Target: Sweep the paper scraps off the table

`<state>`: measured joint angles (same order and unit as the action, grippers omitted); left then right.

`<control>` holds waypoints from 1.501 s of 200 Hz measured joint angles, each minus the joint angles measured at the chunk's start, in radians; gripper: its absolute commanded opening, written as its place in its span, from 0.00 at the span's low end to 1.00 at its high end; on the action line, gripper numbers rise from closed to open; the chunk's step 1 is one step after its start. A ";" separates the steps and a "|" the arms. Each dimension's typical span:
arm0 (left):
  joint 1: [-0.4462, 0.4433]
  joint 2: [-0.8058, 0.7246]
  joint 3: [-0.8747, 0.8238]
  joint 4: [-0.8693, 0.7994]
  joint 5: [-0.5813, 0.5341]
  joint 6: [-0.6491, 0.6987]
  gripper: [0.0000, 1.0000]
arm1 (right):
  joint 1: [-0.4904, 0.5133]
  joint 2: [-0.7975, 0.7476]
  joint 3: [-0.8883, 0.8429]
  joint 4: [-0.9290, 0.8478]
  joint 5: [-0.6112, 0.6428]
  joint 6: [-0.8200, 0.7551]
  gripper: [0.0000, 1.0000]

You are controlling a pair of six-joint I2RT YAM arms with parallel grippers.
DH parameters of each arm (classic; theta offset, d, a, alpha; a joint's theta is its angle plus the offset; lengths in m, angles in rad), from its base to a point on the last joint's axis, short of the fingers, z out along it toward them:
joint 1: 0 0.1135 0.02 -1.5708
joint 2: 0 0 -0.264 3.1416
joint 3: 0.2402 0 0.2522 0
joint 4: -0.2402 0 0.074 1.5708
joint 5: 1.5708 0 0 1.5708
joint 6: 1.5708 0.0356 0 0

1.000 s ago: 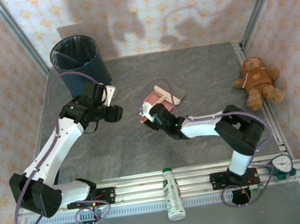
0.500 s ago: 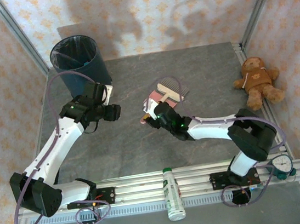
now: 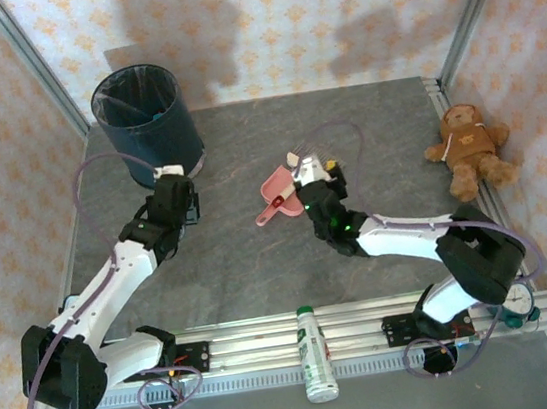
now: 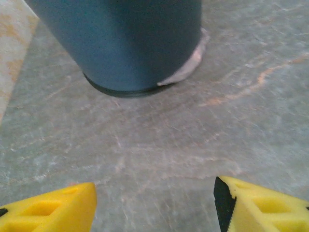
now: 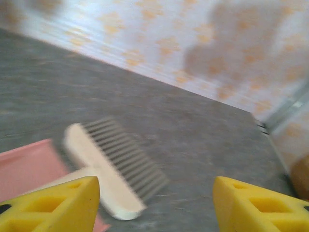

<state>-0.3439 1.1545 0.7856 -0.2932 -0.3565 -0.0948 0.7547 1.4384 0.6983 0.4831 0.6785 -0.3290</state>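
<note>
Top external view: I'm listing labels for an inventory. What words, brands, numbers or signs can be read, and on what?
No text is readable.
white bottle on the front rail: label print, if any, too small to read.
round dial at the rail's right end: face markings too small to read.
teddy bear: faint mark on its shirt, too small to tell.

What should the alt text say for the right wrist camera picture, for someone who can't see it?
Blurred close-up: a cream hand brush with grey bristles lies on the grey table beside a pink dustpan. The right gripper frames the bottom corners, its two yellow fingers standing apart. A patterned wall rises behind.
</note>
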 measured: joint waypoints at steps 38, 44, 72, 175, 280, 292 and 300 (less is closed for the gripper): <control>0.000 0.020 -0.117 0.255 -0.108 0.105 0.71 | -0.172 -0.107 -0.066 -0.019 0.017 0.030 0.63; 0.002 0.027 -0.135 0.294 -0.122 0.124 0.71 | -0.196 -0.117 -0.077 -0.021 0.018 0.037 0.63; 0.023 0.077 -0.200 0.446 -0.153 0.185 0.72 | -0.312 -0.143 -0.127 -0.023 -0.008 0.073 0.63; 0.237 0.175 -0.321 0.721 0.083 0.167 0.79 | -0.568 -0.131 -0.278 0.094 -0.291 0.177 0.66; 0.353 0.288 -0.429 1.077 0.440 0.111 0.80 | -0.679 -0.016 -0.320 0.278 -0.528 0.242 0.68; 0.353 0.321 -0.429 1.086 0.446 0.110 0.82 | -0.679 0.009 -0.320 0.295 -0.546 0.243 0.69; 0.353 0.344 -0.427 1.096 0.444 0.110 0.83 | -0.679 0.027 -0.320 0.305 -0.556 0.243 0.71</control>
<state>0.0093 1.4982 0.3588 0.8024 0.0879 0.0154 0.0753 1.4651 0.3786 0.7879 0.1223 -0.0864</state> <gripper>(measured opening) 0.812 0.687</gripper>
